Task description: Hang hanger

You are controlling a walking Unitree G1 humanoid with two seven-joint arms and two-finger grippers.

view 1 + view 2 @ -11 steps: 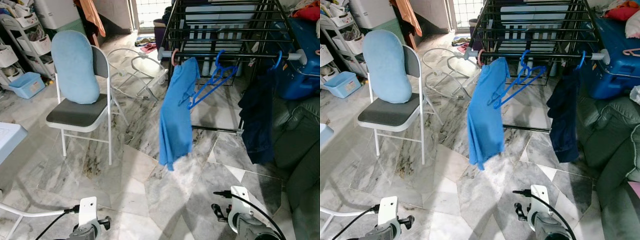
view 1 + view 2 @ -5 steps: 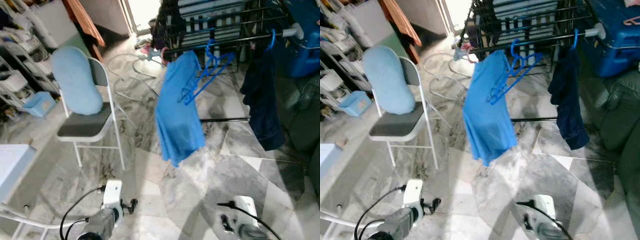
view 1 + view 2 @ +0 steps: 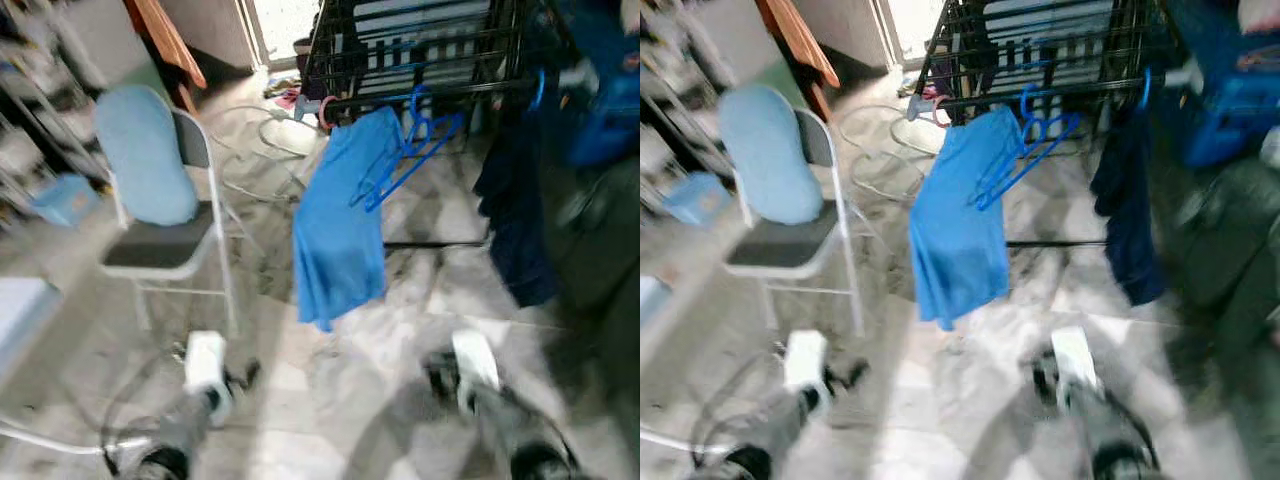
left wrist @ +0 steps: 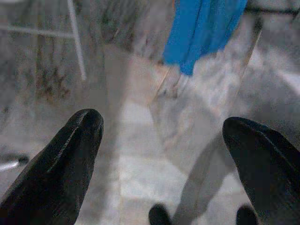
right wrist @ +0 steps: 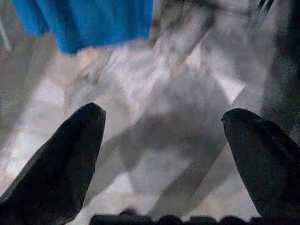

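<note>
An empty blue hanger (image 3: 410, 150) hangs on the front rail of a black drying rack (image 3: 420, 60). Beside it on the same rail hang a blue shirt (image 3: 342, 220) on a pink hanger and a dark navy garment (image 3: 515, 215). Both arms are low over the marble floor, well short of the rack. My left gripper (image 4: 161, 131) is open and holds nothing. My right gripper (image 5: 161, 136) is open as well, with the blue shirt's hem (image 5: 84, 23) ahead of it. The head views are blurred.
A folding chair (image 3: 165, 245) with a light blue cushion (image 3: 145, 155) stands to the left. White wire frames (image 3: 250, 150) lie on the floor behind it. A dark sofa (image 3: 590, 270) and a blue box (image 3: 600, 90) are on the right. Shelves (image 3: 40, 90) line the far left.
The head camera has shifted and blurred. Both arms have come further up into view, toward the hanging clothes. The blue hanger stays on the rail.
</note>
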